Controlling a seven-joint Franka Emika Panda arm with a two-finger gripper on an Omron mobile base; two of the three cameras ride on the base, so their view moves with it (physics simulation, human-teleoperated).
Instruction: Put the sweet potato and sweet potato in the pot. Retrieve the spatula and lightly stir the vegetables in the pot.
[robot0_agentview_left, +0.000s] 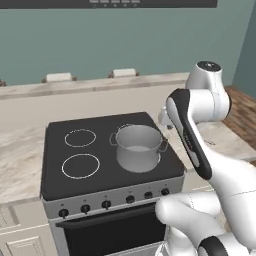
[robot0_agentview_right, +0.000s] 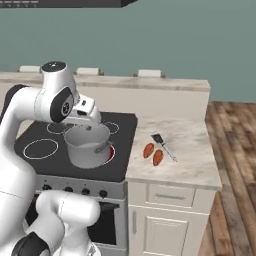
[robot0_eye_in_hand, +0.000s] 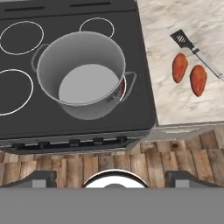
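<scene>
The grey pot (robot0_eye_in_hand: 87, 111) stands empty on the stove's front right burner, also seen in the left base view (robot0_agentview_left: 137, 160) and the right base view (robot0_agentview_right: 85, 155). Two orange sweet potatoes (robot0_eye_in_hand: 180, 68) (robot0_eye_in_hand: 198, 80) lie side by side on the counter right of the stove (robot0_agentview_right: 148, 150) (robot0_agentview_right: 158, 157). The dark spatula (robot0_eye_in_hand: 182, 39) lies just behind them, its handle running to the right (robot0_agentview_right: 164, 146). My gripper (robot0_eye_in_hand: 112, 178) hangs open and empty high over the stove's front edge, in front of the pot (robot0_agentview_right: 89, 124).
The black stove top (robot0_agentview_left: 100, 145) has white burner rings to the left of the pot; the burner under the pot glows red (robot0_eye_in_hand: 124, 85). The marble counter (robot0_agentview_right: 190, 150) ends at its right edge over wooden floor (robot0_agentview_right: 230, 150). Knobs line the stove front (robot0_agentview_left: 106, 204).
</scene>
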